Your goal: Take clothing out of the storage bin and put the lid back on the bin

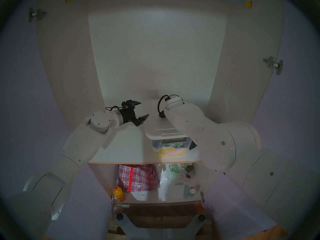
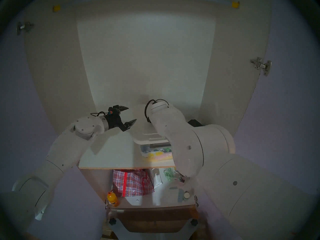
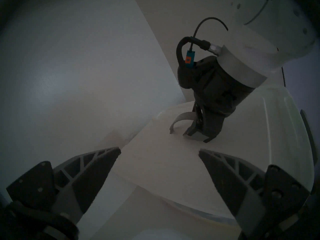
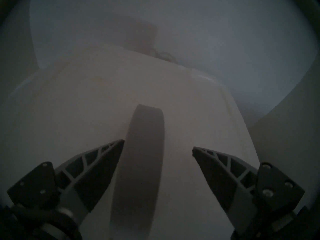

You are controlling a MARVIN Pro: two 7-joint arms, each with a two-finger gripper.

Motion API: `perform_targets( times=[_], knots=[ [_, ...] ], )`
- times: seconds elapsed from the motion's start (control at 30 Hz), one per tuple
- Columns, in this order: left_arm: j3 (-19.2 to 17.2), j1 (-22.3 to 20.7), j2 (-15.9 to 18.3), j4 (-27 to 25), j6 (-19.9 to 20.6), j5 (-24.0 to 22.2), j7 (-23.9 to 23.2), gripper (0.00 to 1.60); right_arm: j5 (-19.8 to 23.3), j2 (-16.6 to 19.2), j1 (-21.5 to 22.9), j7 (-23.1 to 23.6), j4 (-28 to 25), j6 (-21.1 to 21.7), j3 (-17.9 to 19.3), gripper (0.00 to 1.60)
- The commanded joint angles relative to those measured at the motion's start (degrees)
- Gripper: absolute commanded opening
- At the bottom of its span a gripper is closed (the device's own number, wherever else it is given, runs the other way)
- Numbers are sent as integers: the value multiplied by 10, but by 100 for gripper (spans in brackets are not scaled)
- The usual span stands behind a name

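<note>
The clear storage bin (image 1: 169, 147) (image 2: 155, 151) stands on the right part of the white shelf (image 1: 121, 147). The milky-white lid (image 1: 161, 128) (image 2: 149, 134) (image 3: 155, 165) (image 4: 86, 113) lies on top of it. My right gripper (image 4: 158, 144) (image 3: 196, 137) is open, tips down on the lid, with the grey strap handle (image 4: 143, 147) (image 3: 180, 117) between its fingers. My left gripper (image 1: 144, 108) (image 2: 132, 113) (image 3: 159, 150) is open and empty, just left of the lid. The black clothing is not clearly in view; a dark shape (image 1: 193, 144) shows right of the bin under my right arm.
Leaf-print, yellow and pink things show through the bin wall. The cabinet's back and side walls enclose the shelf. On the lower shelf are a red plaid bag (image 1: 138, 177), an orange bottle (image 1: 119, 193) and small items (image 1: 181, 172).
</note>
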Motion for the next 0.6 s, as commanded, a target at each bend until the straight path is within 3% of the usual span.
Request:
perform_targets(
  times=[0.0,0.37,0.57],
  knots=[
    [-7,-16,-2,-13,-4,-4,-2,160,15,15,2,5,3,43,21,160],
    [-6,-16,-2,-13,-4,-3,-1,160,23,57,38,104,-8,59,30,160],
    [-6,-16,-2,-13,-4,-3,-1,160,26,80,56,159,-3,97,41,160]
  ],
)
